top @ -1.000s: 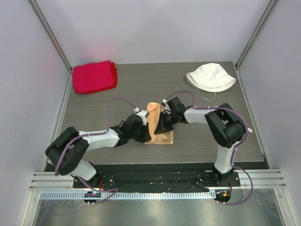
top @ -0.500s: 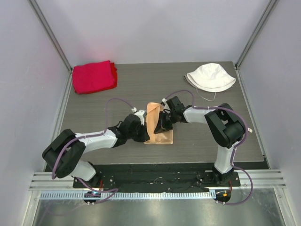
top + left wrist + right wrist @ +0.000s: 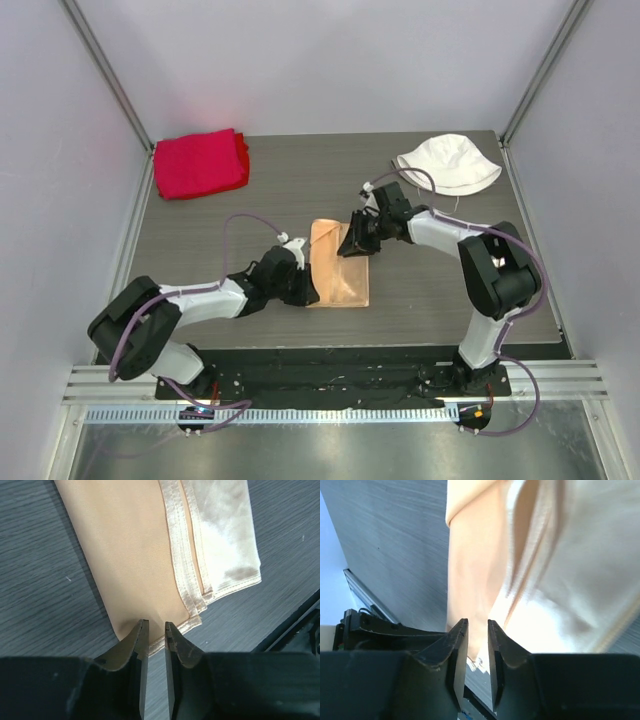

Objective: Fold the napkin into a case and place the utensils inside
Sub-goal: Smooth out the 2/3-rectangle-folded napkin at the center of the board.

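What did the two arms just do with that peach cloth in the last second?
The right gripper let go of the napkin and swung away toward the white bucket hat. The left gripper also opened and stayed at the napkin's near left edge. The napkin, already flat between them before, still lies flat as a narrow folded strip. The red cloth and the hat stayed put.

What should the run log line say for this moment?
napkin: folded into narrow strip, flat on table | left gripper: slightly open at near end | right gripper: slightly open at far end | utensils: not seen
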